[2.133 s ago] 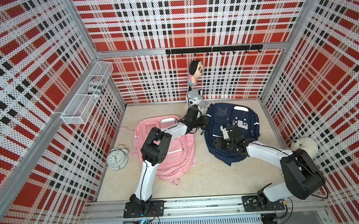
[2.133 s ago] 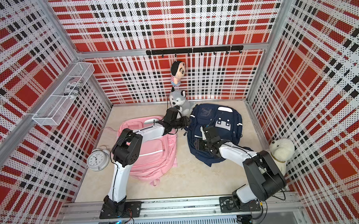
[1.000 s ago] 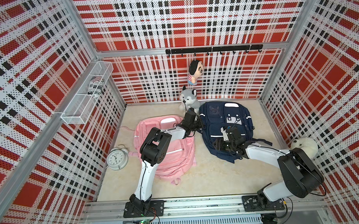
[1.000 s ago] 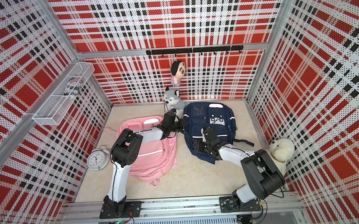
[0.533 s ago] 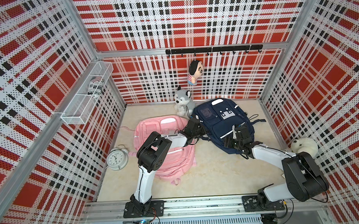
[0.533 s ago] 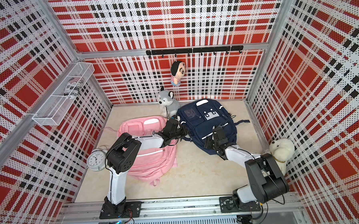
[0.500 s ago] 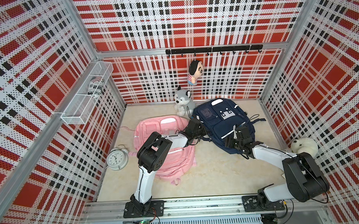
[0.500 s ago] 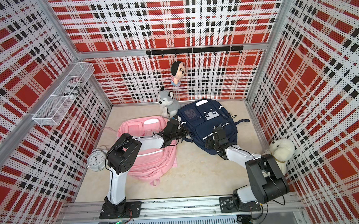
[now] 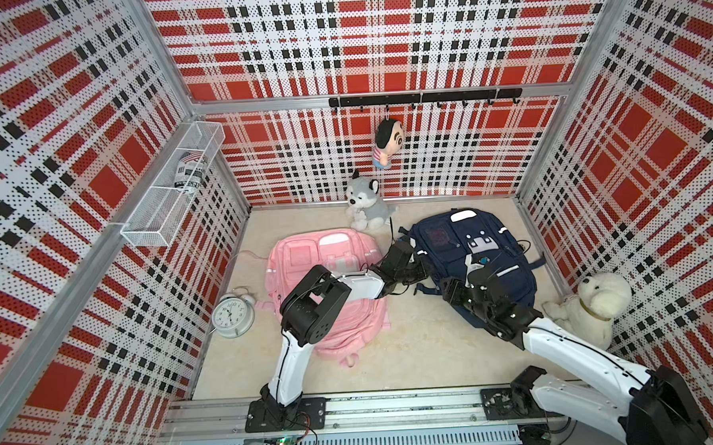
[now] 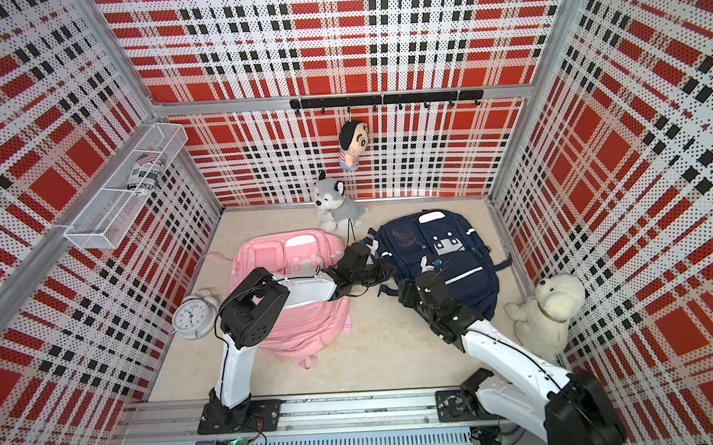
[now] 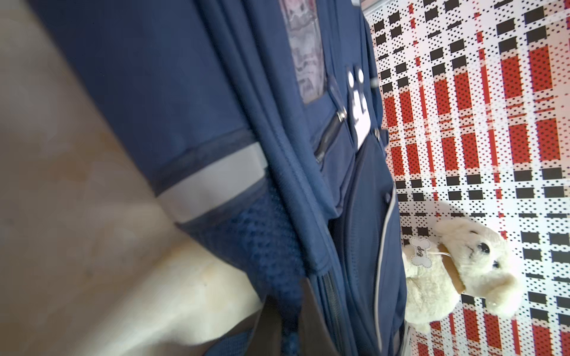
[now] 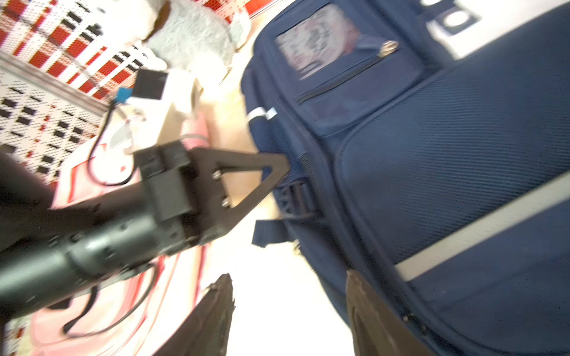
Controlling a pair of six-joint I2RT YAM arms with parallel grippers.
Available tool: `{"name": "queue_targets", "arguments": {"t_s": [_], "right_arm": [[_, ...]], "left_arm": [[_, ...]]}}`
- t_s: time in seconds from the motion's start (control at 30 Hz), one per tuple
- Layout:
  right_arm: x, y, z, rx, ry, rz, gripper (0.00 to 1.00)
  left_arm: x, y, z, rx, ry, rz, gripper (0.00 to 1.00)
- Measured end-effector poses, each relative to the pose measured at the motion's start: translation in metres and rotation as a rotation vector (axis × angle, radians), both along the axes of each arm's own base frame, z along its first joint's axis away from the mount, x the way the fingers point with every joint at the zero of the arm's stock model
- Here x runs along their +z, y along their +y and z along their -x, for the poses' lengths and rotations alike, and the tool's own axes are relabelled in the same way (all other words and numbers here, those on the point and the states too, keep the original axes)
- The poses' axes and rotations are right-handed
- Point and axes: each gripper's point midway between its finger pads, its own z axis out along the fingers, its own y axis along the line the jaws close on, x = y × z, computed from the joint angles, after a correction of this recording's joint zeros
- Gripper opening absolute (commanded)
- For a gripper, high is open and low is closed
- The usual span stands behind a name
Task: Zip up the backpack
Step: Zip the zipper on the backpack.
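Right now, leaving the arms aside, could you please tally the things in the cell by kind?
Backpacks: 2 (pink backpack, navy backpack)
Plush toys: 3 (husky, white dog, hanging doll)
Alarm clock: 1
Wire basket: 1
Printed can: 1
Hook rail: 1
Total: 9

Floor (image 9: 414, 353) carries navy backpack (image 9: 451, 248), pink backpack (image 9: 306, 254), clock (image 9: 232, 316), husky (image 9: 366, 206), white dog (image 9: 590, 304).
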Motion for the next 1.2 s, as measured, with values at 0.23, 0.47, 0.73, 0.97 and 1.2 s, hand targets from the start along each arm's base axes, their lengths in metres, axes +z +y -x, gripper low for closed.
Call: {"name": "queue_targets", "arguments": {"t_s": [0.23,0.47,0.73,0.97,1.2], "right_arm": [[-0.039,0.039,0.034,0.003,0.111,0.061,0.60],[-0.072,0.044,0.036,-0.080,0.177,0.141,0.62],[-0.072,0.039,0.022,-0.146,0.137,0.207,0.65],[-0.090,0.057,0.002,-0.179,0.134,0.240,0.60],[-0.095,0.060,-0.007,-0.240,0.125,0.271,0.60]], "left_arm": [[0.001,-0.001,0.003,-0.013,0.013,0.010,0.04],[-0.004,0.005,0.001,0.000,0.027,0.024,0.04],[-0.019,0.016,0.006,0.010,0.060,0.031,0.04],[-0.017,0.018,0.010,0.013,0.069,0.059,0.04],[-0.017,0.023,0.012,0.022,0.075,0.070,0.04]]}}
